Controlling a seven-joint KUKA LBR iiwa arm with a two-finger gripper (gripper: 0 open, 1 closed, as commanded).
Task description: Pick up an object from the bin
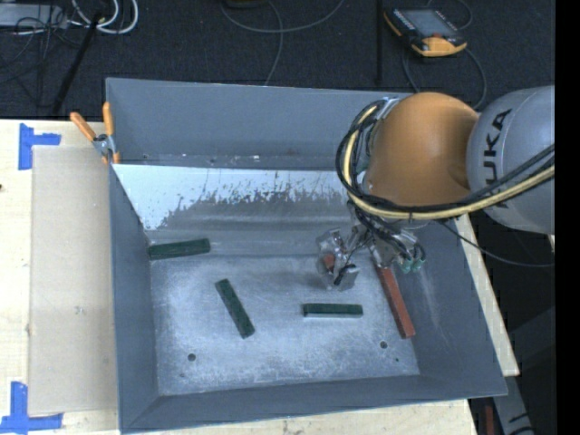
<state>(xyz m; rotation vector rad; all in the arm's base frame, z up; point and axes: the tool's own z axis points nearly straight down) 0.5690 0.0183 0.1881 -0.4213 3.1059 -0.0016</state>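
nothing looks picked yet, as far as i can judge: every loose piece i can see lies flat on the floor of the grey bin (227, 134), so the grasp and the lift are both left to do. the arm (421, 148), with its orange cover and looped cables, reaches in from the right, and the jaws hang low in the right half of the bin, near the floor. i cannot tell whether the jaws are apart or together, and i see nothing between them. the nearest pieces are a short dark green bar (332, 311) lying crosswise just in front of the jaws, apart from them, and a red-brown bar (397, 303) lying lengthwise just beside them, by the right wall. either could be the one to take. a slanted green bar (234, 307) and another green bar (179, 248) by the left wall lie well apart from the jaws.
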